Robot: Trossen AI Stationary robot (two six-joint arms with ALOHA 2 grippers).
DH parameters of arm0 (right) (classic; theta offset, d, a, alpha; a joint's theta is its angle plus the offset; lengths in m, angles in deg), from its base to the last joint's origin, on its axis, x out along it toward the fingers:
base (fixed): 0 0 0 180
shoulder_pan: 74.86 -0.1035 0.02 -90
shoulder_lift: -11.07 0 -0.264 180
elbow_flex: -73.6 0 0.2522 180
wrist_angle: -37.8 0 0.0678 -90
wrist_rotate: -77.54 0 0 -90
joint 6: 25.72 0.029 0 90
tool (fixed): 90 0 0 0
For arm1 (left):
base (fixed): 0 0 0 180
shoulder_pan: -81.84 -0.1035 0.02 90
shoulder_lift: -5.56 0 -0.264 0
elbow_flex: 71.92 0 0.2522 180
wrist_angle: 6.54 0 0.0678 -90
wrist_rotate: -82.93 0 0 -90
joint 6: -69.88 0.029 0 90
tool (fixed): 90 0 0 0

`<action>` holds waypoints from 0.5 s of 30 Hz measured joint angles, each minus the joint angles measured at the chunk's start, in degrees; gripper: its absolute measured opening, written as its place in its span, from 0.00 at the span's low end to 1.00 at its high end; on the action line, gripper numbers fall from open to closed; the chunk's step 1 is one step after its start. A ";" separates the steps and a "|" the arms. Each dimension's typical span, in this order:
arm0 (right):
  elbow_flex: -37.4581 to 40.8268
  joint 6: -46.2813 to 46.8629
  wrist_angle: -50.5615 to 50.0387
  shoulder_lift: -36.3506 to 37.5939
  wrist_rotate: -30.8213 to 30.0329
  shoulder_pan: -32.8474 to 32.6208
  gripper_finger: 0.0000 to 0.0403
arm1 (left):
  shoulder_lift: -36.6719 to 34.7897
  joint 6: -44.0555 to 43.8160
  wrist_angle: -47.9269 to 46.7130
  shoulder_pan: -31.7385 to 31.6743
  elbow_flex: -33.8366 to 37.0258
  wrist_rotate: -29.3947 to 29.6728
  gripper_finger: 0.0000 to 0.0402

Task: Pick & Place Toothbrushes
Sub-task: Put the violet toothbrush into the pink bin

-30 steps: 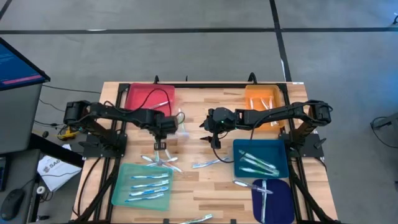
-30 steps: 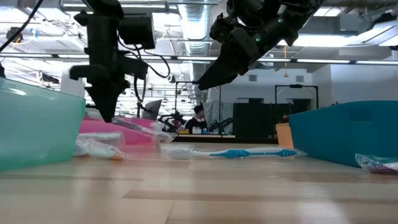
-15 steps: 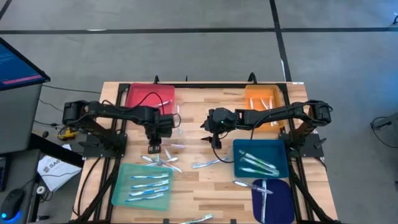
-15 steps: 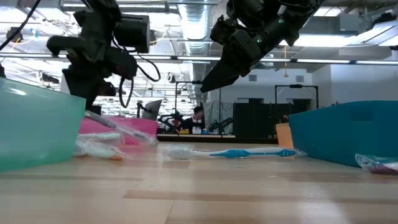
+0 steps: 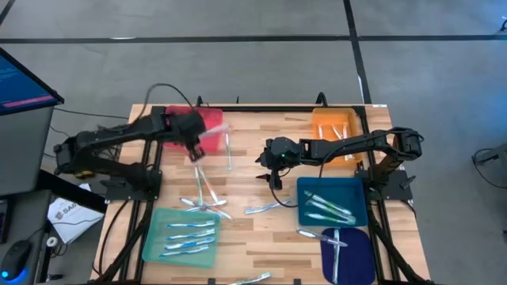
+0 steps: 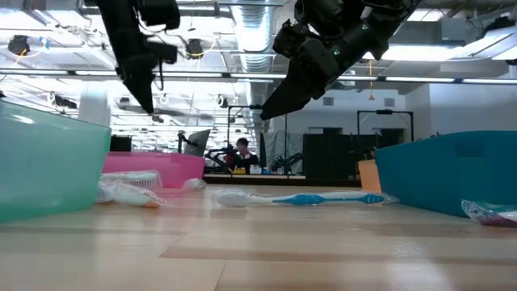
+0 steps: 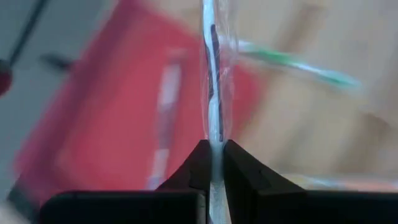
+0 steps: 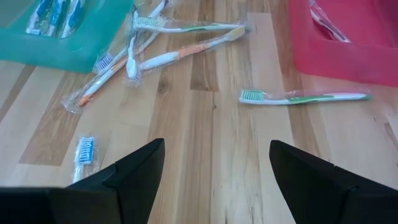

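Grey floor with dark tape lines surrounds the wooden desk [image 5: 253, 237] where we work with both arms, and beyond it in the low view stretches a lit workshop with a person seated far back. Our left gripper [image 5: 192, 150] hangs above the desk just off the red tray [image 5: 178, 120], its fingers [image 7: 198, 163] pinched tight on a wrapped toothbrush [image 7: 212, 93], which juts straight out past the fingertips in the left wrist view, with the red tray blurred behind it. Just beside this gripper, on the side toward our right arm, a green-handled toothbrush [image 5: 228, 150] lies on bare wood. Below and nearer the front edge, a loose pile of toothbrushes [image 5: 204, 203] lies crossed over one another, touching the rim of the light teal tray [image 5: 152, 237], which holds several more in rows. Our right gripper [image 5: 269, 161] hovers over the middle of the desk with its fingers [image 8: 134, 167] spread wide and nothing between them; it is well apart from the left gripper. Under and a little ahead of it a blue toothbrush [image 5: 261, 209] lies on the wood, close to the dark teal tray [image 5: 360, 186]. That tray, the orange tray [image 5: 352, 150] behind the right gripper and the dark blue tray [image 5: 360, 253] at the front each hold a few toothbrushes too.
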 joint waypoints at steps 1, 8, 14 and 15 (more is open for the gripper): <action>0.00 0.11 -0.02 0.00 0.00 -0.04 0.71 | 0.02 0.11 0.04 -2.45 0.04 1.58 0.04; 0.00 0.51 0.01 0.00 0.00 -1.23 0.71 | 3.09 2.39 1.12 -13.76 0.06 2.33 0.04; 0.00 0.45 0.11 0.00 0.00 -1.46 0.71 | 10.38 8.46 1.24 -17.26 0.10 0.99 0.04; 0.00 0.41 0.09 0.00 0.00 -1.44 0.71 | 11.73 8.76 1.38 -17.56 0.11 1.06 0.04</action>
